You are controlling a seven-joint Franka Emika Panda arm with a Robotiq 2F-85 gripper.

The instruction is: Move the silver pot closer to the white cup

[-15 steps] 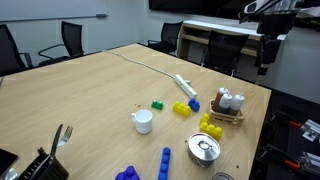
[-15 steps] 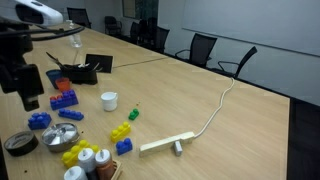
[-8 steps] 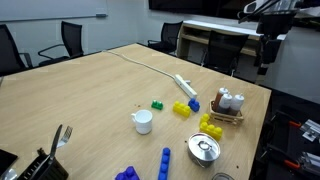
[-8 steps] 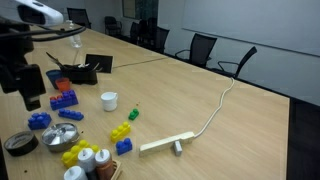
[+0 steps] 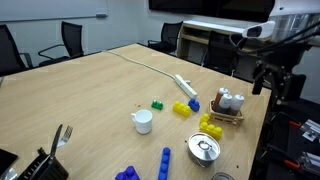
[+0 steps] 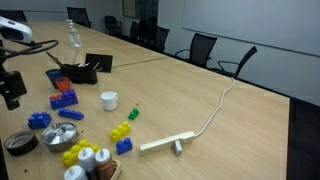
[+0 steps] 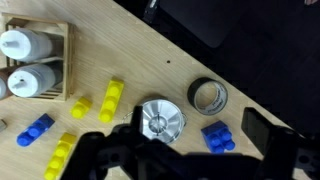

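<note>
Hovering well above the light wooden table (image 5: 100, 90), the black Robotiq gripper (image 5: 268, 80) is holding nothing. In the wrist view its dark fingers (image 7: 266, 132) are showing spread wide, though blurred. Sitting below it is the small round shiny silver pot (image 7: 160, 120), lying between yellow toy blocks (image 7: 112, 93) and a blue toy block (image 7: 217, 137), with a greyish round ring (image 7: 208, 96) just beside it. In an exterior view the small white handled cup (image 5: 143, 121) is standing apart from the pot, with bare wood between them.

The pot is looking stiff, light and slick: thin polished metal, likely to slip in the fingers or skate on the tabletop. Pinching the knob on the lid, one finger on each side, is seeming the safest hold. Closing around the whole body is risking a nudge to the neighbouring blocks.
</note>
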